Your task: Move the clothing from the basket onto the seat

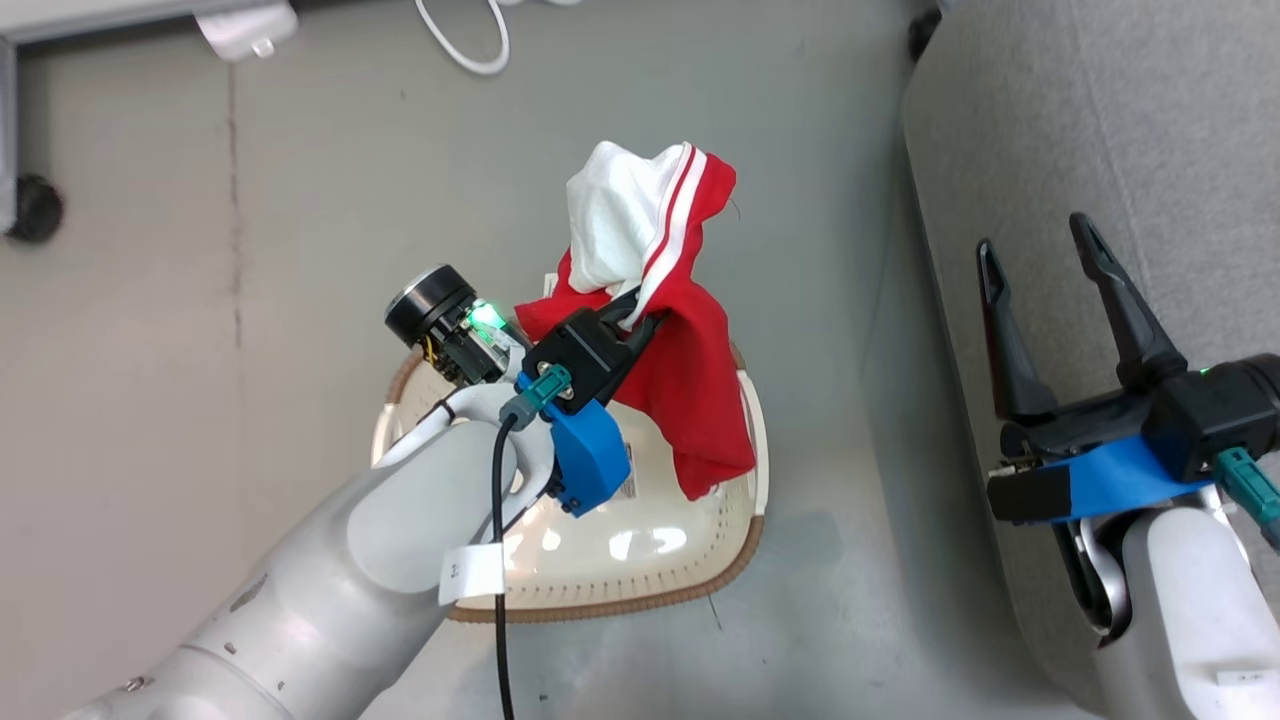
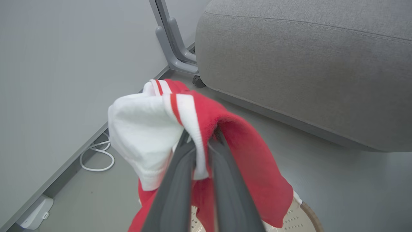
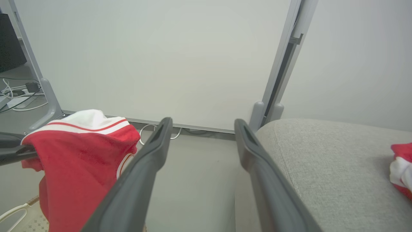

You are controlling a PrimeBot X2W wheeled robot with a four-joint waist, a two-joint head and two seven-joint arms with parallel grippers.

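A red garment with white trim (image 1: 690, 370) hangs above the basket (image 1: 620, 560), pinched in my left gripper (image 1: 638, 312), which is shut on its fabric. In the left wrist view the cloth (image 2: 199, 129) drapes over both dark fingers (image 2: 180, 180). From the right wrist the same garment (image 3: 80, 161) dangles at the left. My right gripper (image 1: 1035, 250) stands open over the grey seat (image 1: 1120, 150), empty. A second red and white garment (image 3: 400, 167) lies on the seat (image 3: 328, 167) at the right edge. The basket's cream floor looks bare where it shows.
A white cable loop (image 1: 470, 45) lies on the grey floor at the back by the wall. A grey metal frame leg (image 2: 175, 48) stands beside the seat's far corner. A white plug box (image 1: 245, 30) sits at the back left. A dark caster (image 1: 35, 208) is far left.
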